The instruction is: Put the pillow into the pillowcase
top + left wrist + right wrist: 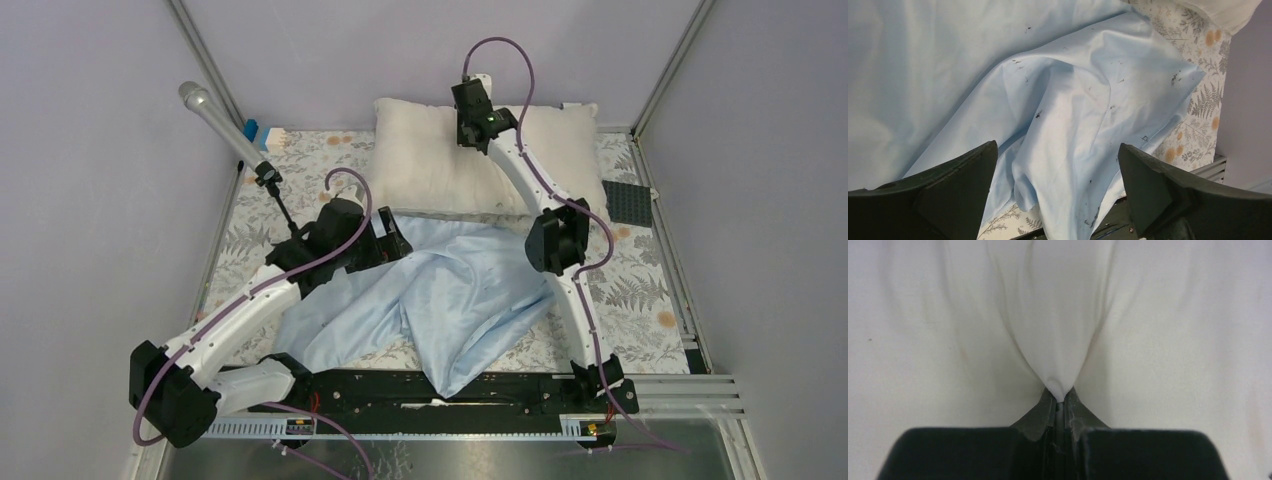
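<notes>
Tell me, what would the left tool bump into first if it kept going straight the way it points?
Most likely the blue pillowcase. The left tool stands open with that wrinkly cloth filling the view right ahead of it, though how far off it lies is hard to tell.

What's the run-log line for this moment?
right hand: shut on plump cream fabric pillow | left hand: open over wrinkled light-blue fabric pillowcase | pillow outside pillowcase

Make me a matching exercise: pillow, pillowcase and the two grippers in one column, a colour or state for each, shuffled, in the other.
1 pillow
2 pillowcase
3 left gripper
4 right gripper

A shut on a fold of the pillow
B light blue, crumpled
C cream, plump
D open, facing the pillowcase

Pairs: 1-C, 2-B, 3-D, 4-A
</notes>
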Available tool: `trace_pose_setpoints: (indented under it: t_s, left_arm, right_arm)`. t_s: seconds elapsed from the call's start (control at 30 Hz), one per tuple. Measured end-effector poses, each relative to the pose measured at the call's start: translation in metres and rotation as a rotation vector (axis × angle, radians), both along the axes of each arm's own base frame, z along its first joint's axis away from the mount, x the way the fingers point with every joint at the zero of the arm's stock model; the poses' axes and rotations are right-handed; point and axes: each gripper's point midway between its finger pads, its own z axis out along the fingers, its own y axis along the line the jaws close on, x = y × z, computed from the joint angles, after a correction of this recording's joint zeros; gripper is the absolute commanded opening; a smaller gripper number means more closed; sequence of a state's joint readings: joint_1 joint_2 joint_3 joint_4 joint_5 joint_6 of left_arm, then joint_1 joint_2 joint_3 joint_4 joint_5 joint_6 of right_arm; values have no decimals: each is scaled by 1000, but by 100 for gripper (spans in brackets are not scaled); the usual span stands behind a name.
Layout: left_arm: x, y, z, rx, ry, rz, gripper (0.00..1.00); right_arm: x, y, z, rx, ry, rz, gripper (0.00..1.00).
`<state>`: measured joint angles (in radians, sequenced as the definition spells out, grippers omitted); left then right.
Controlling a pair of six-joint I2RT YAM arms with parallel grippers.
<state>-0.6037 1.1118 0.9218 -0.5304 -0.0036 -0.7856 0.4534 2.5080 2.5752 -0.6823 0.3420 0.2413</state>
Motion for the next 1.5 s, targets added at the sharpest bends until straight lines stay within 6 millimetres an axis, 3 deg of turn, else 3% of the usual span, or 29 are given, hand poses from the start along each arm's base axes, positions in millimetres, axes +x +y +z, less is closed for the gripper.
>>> trace_pose_setpoints:
  t_s: [0.13,0.3,0.4,0.53,0.7,0.87,1.07,1.27,1.4,1.5]
  left_arm:
    - [-1,1,7,-13,-20,0,99]
    - [-1,1,11,-13,-34,-7,99]
    - [2,0,20,-18,-55,-13,99]
    - [8,-5,39,-43,-100,-23,99]
    - [11,-13,50,-65,-124,-53,98]
    - [7,-16,49,-82,-114,-75,97]
    - [-9,-4,30,-81,-80,-49,95]
    - [-12,8,38,-72,-105,-2,92]
    - [-5,-2,48,-92,-118,-27,87]
    - [-1,-15,38,-86,-93,-54,85]
  right_arm:
    - [-13,-15,29,-24,-8,-38,0]
    - [-50,-44,89,-80,-31,-96,0]
    - [-87,-70,127,-134,-50,-144,0]
    - [-142,-90,176,-163,-100,-180,0]
    - [-213,-111,212,-187,-162,-213,0]
    - [-271,-140,201,-191,-187,-203,0]
    - [-304,-148,157,-156,-152,-91,0]
    - [-308,-139,137,-142,-105,-43,0]
    - [-311,-147,132,-167,-85,-81,0]
    - [-314,-152,129,-184,-73,-95,0]
